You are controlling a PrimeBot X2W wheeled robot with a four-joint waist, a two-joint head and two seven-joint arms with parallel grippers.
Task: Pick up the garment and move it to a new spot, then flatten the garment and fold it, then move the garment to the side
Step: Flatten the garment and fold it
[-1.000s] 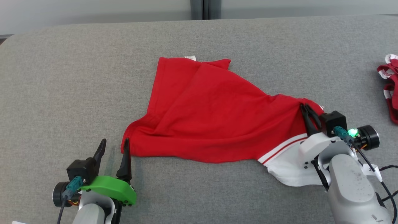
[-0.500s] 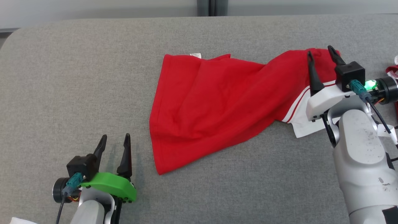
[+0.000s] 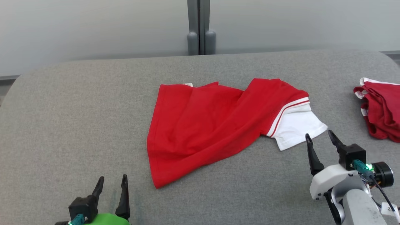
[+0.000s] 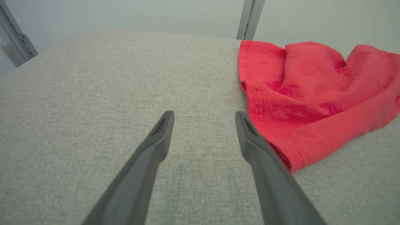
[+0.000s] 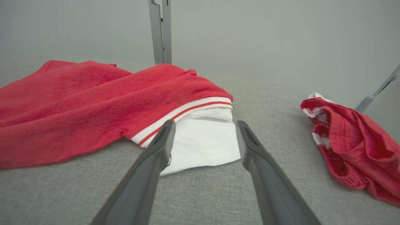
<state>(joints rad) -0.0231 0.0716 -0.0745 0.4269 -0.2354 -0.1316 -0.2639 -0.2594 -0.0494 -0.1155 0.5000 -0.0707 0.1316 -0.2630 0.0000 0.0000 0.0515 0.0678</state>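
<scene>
My right gripper (image 3: 318, 133) stood open and empty, the garment (image 3: 203, 125) lying rumpled just ahead of its tips; my left gripper (image 3: 113, 177) was open too. I judged flattening next: grip both ends and spread.

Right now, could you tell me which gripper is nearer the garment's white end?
Right. The right gripper sits just short of the white end; the left gripper sits beside the opposite red corner of the garment.

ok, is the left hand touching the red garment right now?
Apart. The head view shows bare gray table between the left hand and the nearest corner of the red garment.
</scene>
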